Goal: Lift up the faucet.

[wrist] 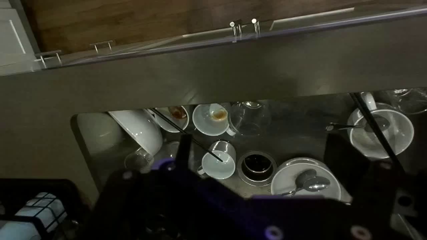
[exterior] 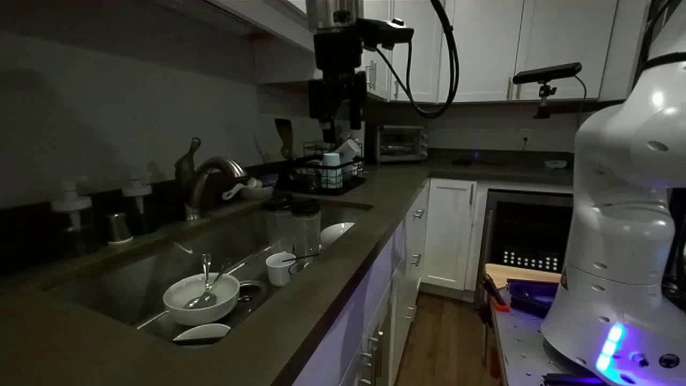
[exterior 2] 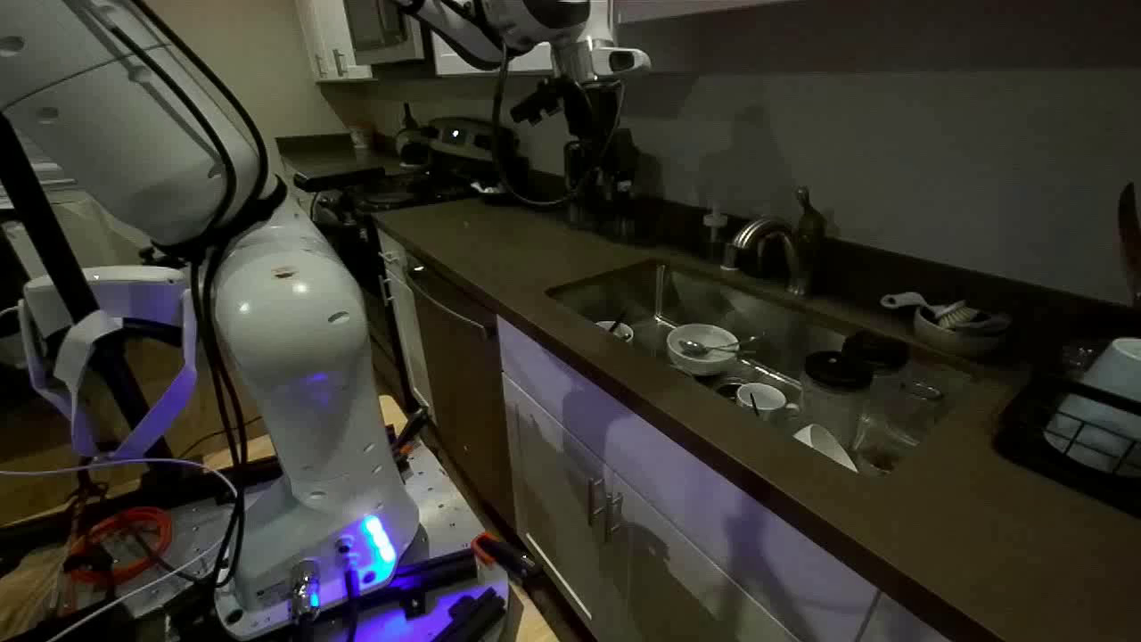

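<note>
In dim light, a sink [exterior 2: 624,287] is set into a dark bench [exterior 2: 1025,535]. The faucet [exterior: 199,182] stands upright at the sink's back rim, its spout [exterior 2: 759,230] arching over the sink. Above the sink and well apart from the faucet hangs the robot's hand [exterior: 342,127], its fingers [wrist: 183,150] spread wide with nothing seen between them. The lift seems not yet begun: reaching, making contact and raising all look left to do. Whether the lever [exterior: 186,165] is raised or lowered is hard to tell in the gloom. The wrist view shows no faucet; the hand's dark body covers the sink's back rim there. Both exterior views crop the arm [exterior 2: 294,312] at the top.
</note>
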